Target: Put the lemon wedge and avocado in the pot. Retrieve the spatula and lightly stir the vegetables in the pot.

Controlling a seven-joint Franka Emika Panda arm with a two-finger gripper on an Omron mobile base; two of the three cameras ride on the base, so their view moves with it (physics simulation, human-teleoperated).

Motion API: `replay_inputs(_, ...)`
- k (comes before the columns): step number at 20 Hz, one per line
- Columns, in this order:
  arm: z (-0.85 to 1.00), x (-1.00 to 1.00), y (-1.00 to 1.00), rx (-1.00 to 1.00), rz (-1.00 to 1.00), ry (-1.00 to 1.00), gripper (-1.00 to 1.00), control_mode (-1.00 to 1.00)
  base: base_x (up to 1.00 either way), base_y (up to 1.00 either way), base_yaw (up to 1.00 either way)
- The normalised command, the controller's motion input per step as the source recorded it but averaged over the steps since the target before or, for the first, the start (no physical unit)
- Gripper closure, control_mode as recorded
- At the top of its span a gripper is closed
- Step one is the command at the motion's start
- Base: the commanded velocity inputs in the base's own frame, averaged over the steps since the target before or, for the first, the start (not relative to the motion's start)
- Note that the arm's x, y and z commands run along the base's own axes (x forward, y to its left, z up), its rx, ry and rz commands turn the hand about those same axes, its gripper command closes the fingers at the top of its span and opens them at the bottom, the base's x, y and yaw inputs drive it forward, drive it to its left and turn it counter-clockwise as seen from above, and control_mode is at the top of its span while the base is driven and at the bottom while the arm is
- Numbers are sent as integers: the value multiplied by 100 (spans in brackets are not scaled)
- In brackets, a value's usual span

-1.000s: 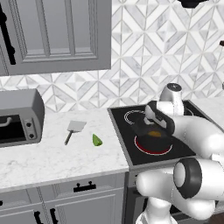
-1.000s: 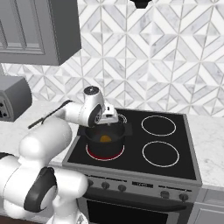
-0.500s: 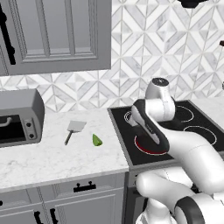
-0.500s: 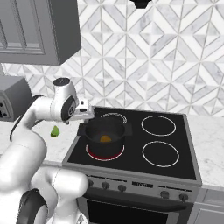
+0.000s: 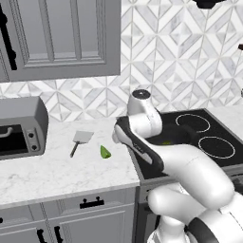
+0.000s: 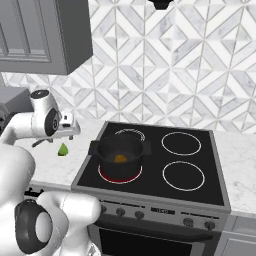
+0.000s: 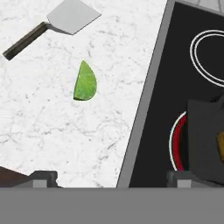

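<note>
Green against white marble, the lemon wedge (image 7: 85, 82) lies on the counter (image 5: 57, 171) and is now the thing the arm is after. A second ago the gripper (image 7: 111, 177) hung over the pot (image 6: 120, 154) on the red-ringed front-left burner (image 6: 120, 174); since then the arm has swung off the stove to the counter edge. The jaws have stayed spread wide with nothing between them. In the right base view an orange-brown lump, which I take to be the avocado (image 6: 120, 158), sits in the bottom of the pot, so the first drop looks done and the wedge is the next pick.

In the hand view the wedge lies towards 11 o'clock from the spread fingertips, well apart from them, resting on its side with its curved back turned towards the stove (image 6: 210, 185). The jaws straddle the seam between marble and black glass, so they are not yet over it. The spatula (image 7: 54, 24) lies farther out in the same direction, about 11 o'clock from the wedge, its grey blade near the wedge but clear of it, and its dark handle runs off towards 8 o'clock. The pot's corner shows at 3 o'clock.
</note>
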Motion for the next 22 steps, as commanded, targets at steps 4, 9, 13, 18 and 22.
replay_inputs(4, -66, 58, 98, 0, 0, 12, -100, -100, 0, 0, 0)
replay_inputs(9, -72, 78, 54, 0, 0, 3, -100, -100, 0, 0, 0)
replay_inputs(13, -54, 38, 9, -4, 0, 0, -100, -100, 0, 0, 0)
replay_inputs(18, -49, 38, 0, -6, 0, 0, -100, -100, 0, 0, 0)
replay_inputs(22, -49, 43, 0, -1, 0, 0, -100, -100, 0, 0, 0)
